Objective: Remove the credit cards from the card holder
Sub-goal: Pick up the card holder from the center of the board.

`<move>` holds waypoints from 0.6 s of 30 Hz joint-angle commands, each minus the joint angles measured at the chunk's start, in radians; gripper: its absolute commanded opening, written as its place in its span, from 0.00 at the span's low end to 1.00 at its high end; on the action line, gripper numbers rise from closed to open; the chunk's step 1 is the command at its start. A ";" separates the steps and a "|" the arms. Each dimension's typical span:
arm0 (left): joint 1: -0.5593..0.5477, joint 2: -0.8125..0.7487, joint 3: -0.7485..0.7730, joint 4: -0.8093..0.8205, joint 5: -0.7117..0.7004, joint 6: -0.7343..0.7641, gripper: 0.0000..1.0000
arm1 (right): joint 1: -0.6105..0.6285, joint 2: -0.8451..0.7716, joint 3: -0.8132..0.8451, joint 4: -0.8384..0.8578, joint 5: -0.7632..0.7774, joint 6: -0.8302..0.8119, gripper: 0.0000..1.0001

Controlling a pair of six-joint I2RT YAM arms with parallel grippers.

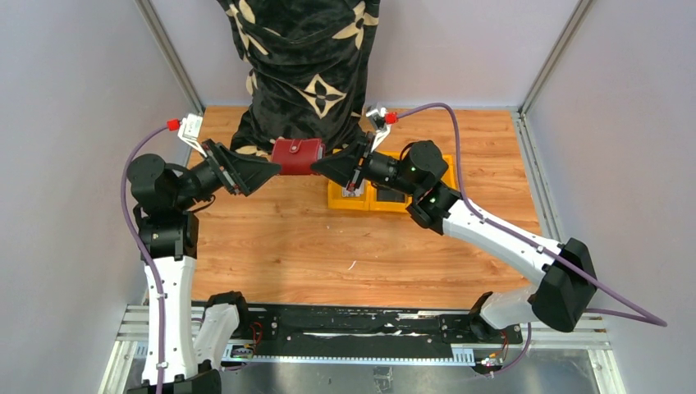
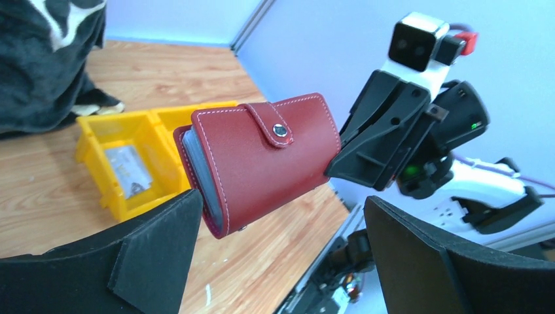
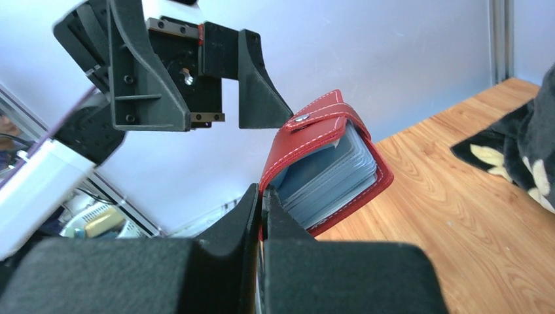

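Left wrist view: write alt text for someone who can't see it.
A closed red card holder hangs in the air, pinched at one edge by the shut right hand. The left hand's open fingers frame it in the foreground; a yellow bin sits on the wooden table behind.

I cannot separate credit cards from the stacked sleeves [image 3: 334,173] inside the card holder [image 3: 307,134], and in the overhead view the right arm [image 1: 427,176] covers part of the yellow bin [image 1: 345,199].

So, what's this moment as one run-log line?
right pincer: shut on wallet, held aloft | left pincer: open, near wallet | strap: snapped shut
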State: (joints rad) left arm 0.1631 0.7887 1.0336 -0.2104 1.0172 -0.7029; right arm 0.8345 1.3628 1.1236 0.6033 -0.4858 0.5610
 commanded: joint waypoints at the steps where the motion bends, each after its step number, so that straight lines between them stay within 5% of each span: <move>1: 0.001 -0.018 -0.021 0.194 0.013 -0.240 1.00 | -0.012 -0.046 -0.008 0.171 0.003 0.095 0.00; 18: 0.001 -0.028 -0.064 0.286 -0.001 -0.456 1.00 | -0.014 -0.067 -0.002 0.302 0.000 0.209 0.00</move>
State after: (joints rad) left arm 0.1631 0.7689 0.9867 0.0307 1.0164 -1.0801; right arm 0.8322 1.3201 1.1164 0.7719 -0.4866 0.7231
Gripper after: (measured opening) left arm 0.997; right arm 0.016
